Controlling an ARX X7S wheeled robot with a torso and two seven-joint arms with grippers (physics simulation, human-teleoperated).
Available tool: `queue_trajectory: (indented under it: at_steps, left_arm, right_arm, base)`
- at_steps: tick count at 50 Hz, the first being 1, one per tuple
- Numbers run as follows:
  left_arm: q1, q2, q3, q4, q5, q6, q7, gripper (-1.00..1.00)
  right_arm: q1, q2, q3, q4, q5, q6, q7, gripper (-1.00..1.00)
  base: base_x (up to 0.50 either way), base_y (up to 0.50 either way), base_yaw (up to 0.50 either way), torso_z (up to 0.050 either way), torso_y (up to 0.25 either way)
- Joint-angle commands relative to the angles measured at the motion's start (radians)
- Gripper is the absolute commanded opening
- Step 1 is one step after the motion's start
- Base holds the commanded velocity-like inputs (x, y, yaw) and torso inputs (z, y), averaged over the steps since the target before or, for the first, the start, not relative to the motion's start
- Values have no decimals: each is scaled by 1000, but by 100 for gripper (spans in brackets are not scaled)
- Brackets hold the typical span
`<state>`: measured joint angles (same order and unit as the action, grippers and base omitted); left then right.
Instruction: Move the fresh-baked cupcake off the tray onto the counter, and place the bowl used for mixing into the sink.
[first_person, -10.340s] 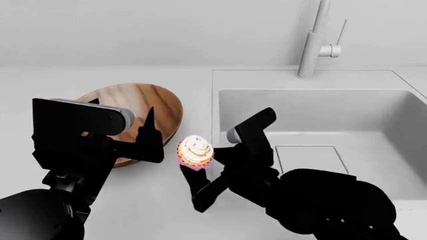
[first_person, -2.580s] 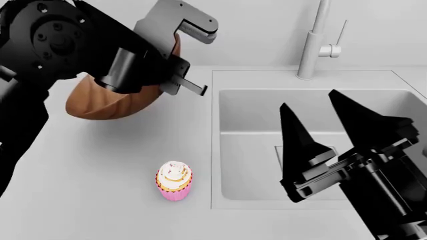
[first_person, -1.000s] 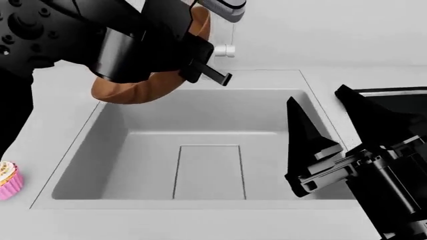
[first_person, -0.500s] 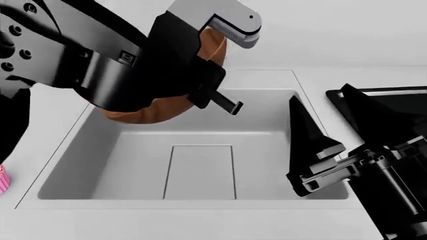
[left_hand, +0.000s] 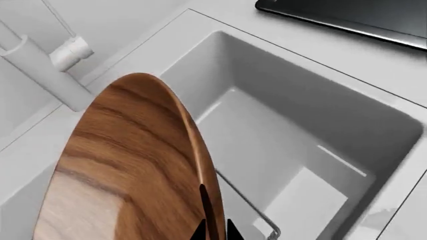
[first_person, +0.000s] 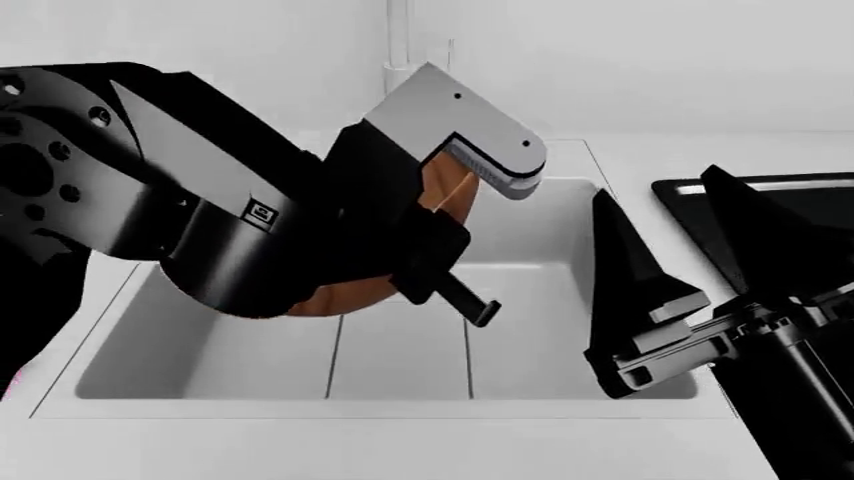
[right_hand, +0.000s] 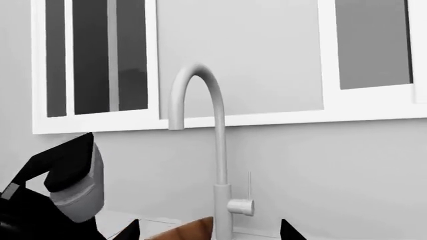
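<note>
I see brown wood-grain bowl (left_hand: 127, 165), light grey sink (first_person: 214, 350), glossy black tray (left_hand: 360, 17) with silvery rim at 3 o'clock, grey-white faucet (right_hand: 217, 165), black-and-grey left gripper (first_person: 454, 235).

The bowl (first_person: 447, 195) hangs tilted over the sink (first_person: 534, 290); the tray (first_person: 814, 200) lies right of the sink.

Left gripper (first_person: 430, 232) clamping tilted bowl (first_person: 447, 195) above sink (first_person: 267, 345), right gripper (first_person: 681, 265) spread apart beside tray (first_person: 674, 187)
</note>
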<state>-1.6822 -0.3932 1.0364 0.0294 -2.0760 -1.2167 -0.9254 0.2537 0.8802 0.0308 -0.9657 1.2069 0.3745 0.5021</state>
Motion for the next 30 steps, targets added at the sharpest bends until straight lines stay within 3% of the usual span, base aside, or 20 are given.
queue_trajectory:
  at_steps: [1, 11, 30]
  left_arm:
    - [55, 2, 29, 31, 2, 10, -21, -100]
    - [93, 21, 50, 17, 36, 12, 9, -100]
    - [128, 63, 74, -121, 243, 28, 189, -100]
  right_arm:
    - [-28, 21, 30, -17, 8, -15, 13, 100]
    - [-45, 21, 34, -17, -1, -24, 9, 100]
    - [-58, 20, 31, -6, -11, -31, 8, 100]
  base:
    - [0, 0, 0, 0, 0]
    - [0, 0, 0, 0, 1]
    - [0, 0, 0, 0, 1]
